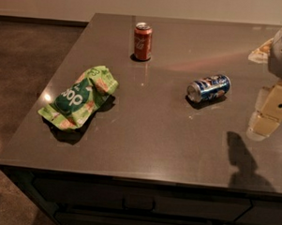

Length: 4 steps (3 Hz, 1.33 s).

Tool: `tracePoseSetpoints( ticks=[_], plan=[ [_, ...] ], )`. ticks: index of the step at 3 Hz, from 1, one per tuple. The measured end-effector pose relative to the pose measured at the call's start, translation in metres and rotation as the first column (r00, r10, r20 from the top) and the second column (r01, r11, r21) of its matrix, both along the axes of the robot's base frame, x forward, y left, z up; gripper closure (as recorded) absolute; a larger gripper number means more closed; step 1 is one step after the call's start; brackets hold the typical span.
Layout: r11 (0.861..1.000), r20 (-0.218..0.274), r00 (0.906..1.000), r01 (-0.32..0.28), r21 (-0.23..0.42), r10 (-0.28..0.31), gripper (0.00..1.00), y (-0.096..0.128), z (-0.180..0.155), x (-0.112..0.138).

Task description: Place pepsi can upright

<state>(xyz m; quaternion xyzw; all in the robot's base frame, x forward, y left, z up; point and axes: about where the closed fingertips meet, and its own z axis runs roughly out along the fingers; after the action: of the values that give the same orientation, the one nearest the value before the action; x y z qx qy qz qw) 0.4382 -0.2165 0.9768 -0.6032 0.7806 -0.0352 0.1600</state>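
The pepsi can [209, 88], blue with white and red markings and silver ends, lies on its side on the dark grey table [145, 128], right of centre, its silver end facing left. My gripper [267, 117] hangs at the right edge of the view, beige, to the right of the can and a little nearer the camera, apart from it. It holds nothing that I can see.
A red cola can [142, 41] stands upright at the back centre. A green snack bag [80, 98] lies on the left part of the table. The table's front edge runs along the bottom, its left edge drops to the floor.
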Motion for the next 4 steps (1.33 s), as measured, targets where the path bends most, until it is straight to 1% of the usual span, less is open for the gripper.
tracePoseSetpoints(
  ticks=[1,2,3,4],
  plan=[
    [1.0,0.0,1.0,0.0,0.0,0.0,0.0,0.0,0.0,0.0],
    [1.0,-0.004,0.9998,-0.022,0.019,0.022,0.0,0.002,0.0,0.013],
    [0.998,0.009,0.9979,-0.064,0.011,0.064,0.0,0.002,-0.01,0.046],
    [0.992,0.027,0.9917,-0.126,0.007,0.126,0.0,-0.005,-0.023,0.084]
  ],
)
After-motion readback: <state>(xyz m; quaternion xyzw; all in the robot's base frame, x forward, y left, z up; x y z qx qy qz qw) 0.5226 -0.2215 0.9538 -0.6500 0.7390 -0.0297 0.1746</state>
